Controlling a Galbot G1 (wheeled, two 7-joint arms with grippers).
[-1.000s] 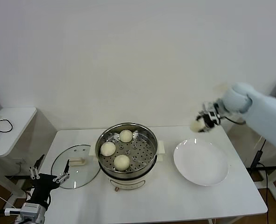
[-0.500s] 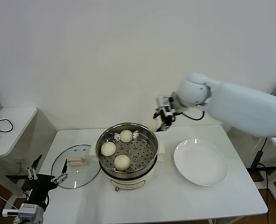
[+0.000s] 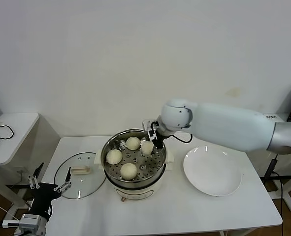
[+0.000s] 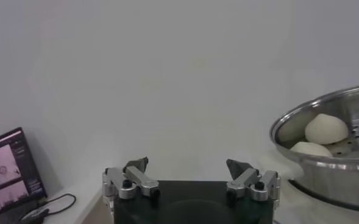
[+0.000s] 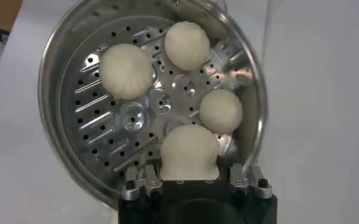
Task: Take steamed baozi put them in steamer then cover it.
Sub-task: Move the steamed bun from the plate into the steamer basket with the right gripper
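The right gripper (image 3: 153, 139) holds the fourth baozi (image 5: 189, 152) low over the steamer (image 3: 108, 147), at the tray's far right, near the rim. Released carelessly, it could land on the rim or nudge the three baozi (image 3: 128, 170) already seated. The cover (image 3: 61, 178) lies flat at the bench's left edge, just beside the steamer; the empty plate (image 3: 212, 172) sits right. The left gripper (image 3: 50, 187), jaws wide and empty, waits off the bench's left front corner.

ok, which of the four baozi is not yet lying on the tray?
The baozi in the right end effector, at the steamer's far right side. It is clamped between the fingers above the tray; the other three lie loose on the perforations.
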